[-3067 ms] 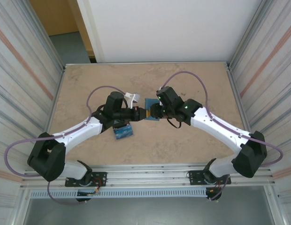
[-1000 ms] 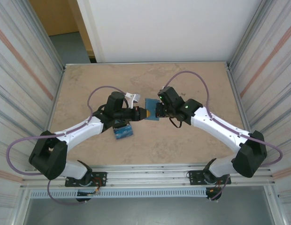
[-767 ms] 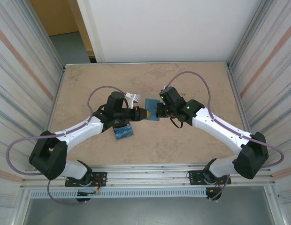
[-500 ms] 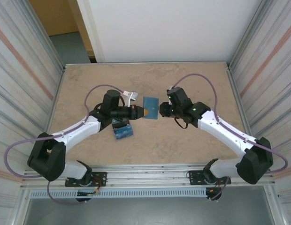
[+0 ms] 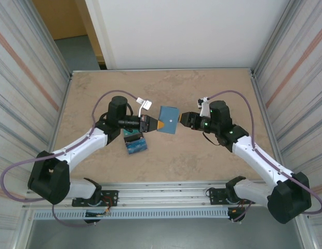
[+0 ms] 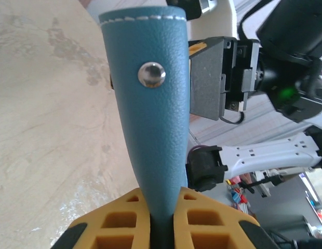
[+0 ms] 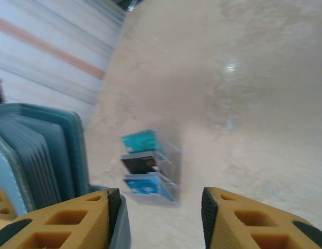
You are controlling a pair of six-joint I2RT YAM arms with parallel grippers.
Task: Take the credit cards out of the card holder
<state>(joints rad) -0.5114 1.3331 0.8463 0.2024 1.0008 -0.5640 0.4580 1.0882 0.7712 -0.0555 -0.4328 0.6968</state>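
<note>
The steel-blue bifold card holder (image 5: 169, 119) hangs over the beige stone-look table (image 5: 213, 93), clenched at one edge by the left gripper (image 5: 157, 125); teal, black and blue plastic credit cards (image 5: 135, 143) stand in a clear rack nearby. The right gripper (image 5: 185, 119), released just beside it, should probably pinch any remaining card's edge alone and pull straight along its slot.

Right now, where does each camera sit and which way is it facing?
Top external: above and behind the bases, looking down at the table; both arms show, left gripper clamping the card holder, right gripper open beside it.
Left wrist: looks along its own fingers, card holder clamped between them, toward the right arm.
Right wrist: looks past its own fingers, leftward across the table, at the credit cards.
Shared: all three see the card holder; top and right wrist both see the credit cards.
</note>
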